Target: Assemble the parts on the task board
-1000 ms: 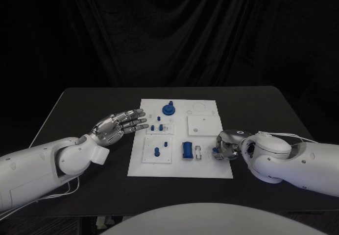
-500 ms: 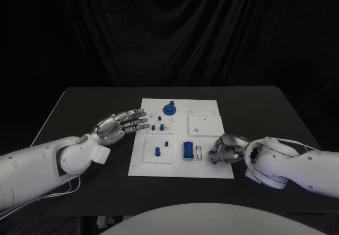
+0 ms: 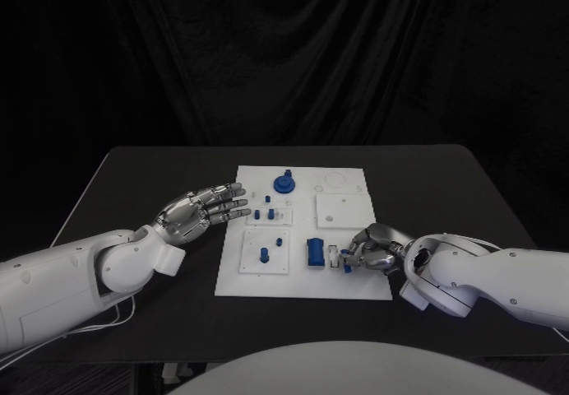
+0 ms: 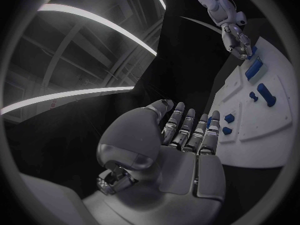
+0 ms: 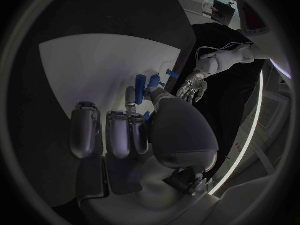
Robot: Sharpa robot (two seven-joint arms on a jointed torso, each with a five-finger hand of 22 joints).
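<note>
In the right robot hand (image 3: pixel 370 251), its curled fingers hold a small blue part.

The flat white rectangular task board (image 3: pixel 303 284) lies mid-counter, its long side running away from the robot; a round blue knobbed part (image 3: pixel 284 183) stands near its far edge; small blue pegs (image 3: pixel 268 215) stand mid-board; a chunky blue block (image 3: pixel 314 252) lies near its near edge.

a black table (image 3: pixel 142 177) lies under both hands and spreads out past them; a dark curtain (image 3: pixel 284 74) hangs well beyond their fingertips.
</note>
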